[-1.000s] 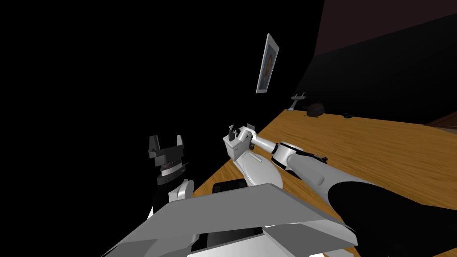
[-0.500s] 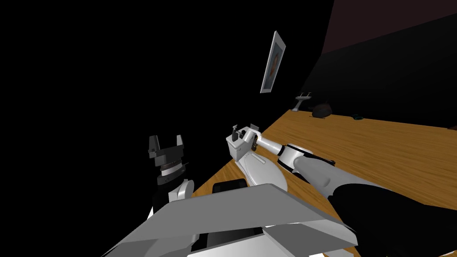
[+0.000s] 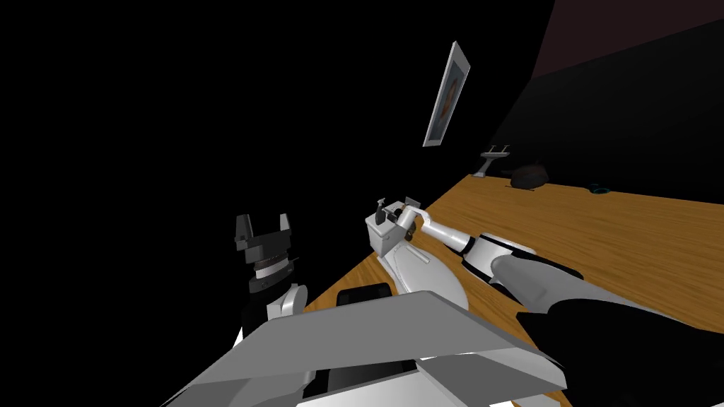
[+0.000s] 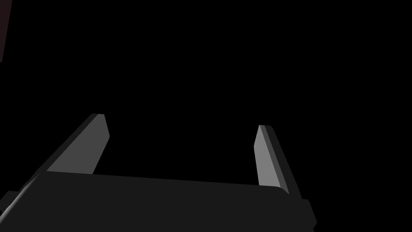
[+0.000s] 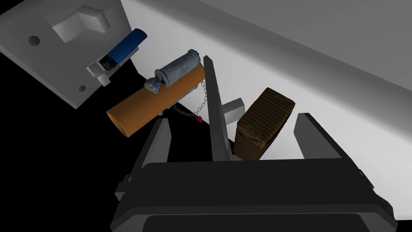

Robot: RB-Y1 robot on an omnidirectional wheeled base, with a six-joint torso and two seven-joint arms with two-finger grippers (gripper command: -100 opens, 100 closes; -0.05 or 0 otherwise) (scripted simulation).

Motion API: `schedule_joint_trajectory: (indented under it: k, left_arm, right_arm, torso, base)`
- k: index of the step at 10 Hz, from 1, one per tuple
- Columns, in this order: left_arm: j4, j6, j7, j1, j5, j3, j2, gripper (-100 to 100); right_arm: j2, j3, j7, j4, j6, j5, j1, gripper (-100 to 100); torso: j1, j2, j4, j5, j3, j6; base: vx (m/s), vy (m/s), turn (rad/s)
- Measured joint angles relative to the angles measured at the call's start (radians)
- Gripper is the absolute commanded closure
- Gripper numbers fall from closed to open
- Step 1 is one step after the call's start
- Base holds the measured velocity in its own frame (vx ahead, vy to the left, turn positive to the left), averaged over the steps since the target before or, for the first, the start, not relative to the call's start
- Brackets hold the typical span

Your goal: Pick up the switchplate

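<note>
Wooden surface [image 3: 601, 240] stretches off to my right, and its left edge meets a black area. White box [image 3: 382, 244] sits right at that edge, toward the near corner. Prob. that's why my right arm reaches across the surface and tips down over it.

Left pincer [image 3: 263, 227] hangs out over the black area, fingers spread, nothing btw them. It looks parked out of the way.

Right pincer [image 5: 234, 121] is over the box, fingers spread wide, pinching nothing. Spread makes sense for an approach, but what stands btw the fingers is the wrong stuff.

Switchplate [image 5: 52, 56] is the biggest item here: grey, w/ a toggle and screw holes. It lies tilted at the end of the box farthest from my pincer. Part of it shows against black, so it seems to lean out past the box's edge, but I can't tell what props it.

Orange tube [image 5: 132, 112] lies crosswise btw the plate and my fingers, so it blocks a straight reach.

Brown ridged block [image 5: 263, 119] sits inside my finger gap, on the box's white top.

Thin grey upright blade [image 5: 215, 117] also rises in the gap, beside the block. Can't tell what it is.

Grey cylinder w/ a chain [image 5: 179, 68] rests on the tube.

Blue lighter [image 5: 124, 46] touches the plate's edge. I'd judge it's likely to get nudged during a grasp.
</note>
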Motion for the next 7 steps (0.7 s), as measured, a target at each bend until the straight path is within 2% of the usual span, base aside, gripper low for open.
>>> schedule_joint_trajectory:
  k: [2, 3, 5, 7]
  left_arm:
    - [0.0, 0.0, 0.0, 0.0, 0.0, 0.0, 0.0, 0]
    - [0.0, 0.0, 0.0, 0.0, 0.0, 0.0, 0.0, 0]
    - [0.0, 0.0, 0.0, 0.0, 0.0, 0.0, 0.0, 0]
    - [0.0, 0.0, 0.0, 0.0, 0.0, 0.0, 0.0, 0]
  right_arm:
    - [-0.062, -0.006, -0.027, -0.006, -0.061, -0.001, 0.068, -100]
    - [-0.094, -0.009, -0.026, -0.014, -0.068, -0.008, 0.082, -100]
    - [-0.154, -0.026, -0.065, -0.053, -0.111, -0.022, 0.14, -100]
    - [-0.222, -0.041, -0.095, -0.085, -0.15, -0.032, 0.202, -100]
  torso:
    - [-0.003, 0.001, 0.0, 0.0, 0.001, 0.001]
    - [-0.006, 0.002, 0.001, -0.001, 0.001, 0.001]
    - [0.0, 0.0, 0.0, 0.0, 0.0, 0.001]
    - [0.0, 0.0, 0.0, 0.0, 0.0, 0.0]
  base:
    - [0.009, 0.028, -0.015]
    - [0.037, 0.08, 0.256]
    - [0.038, 0.082, 0.033]
    - [0.041, 0.105, 0.164]
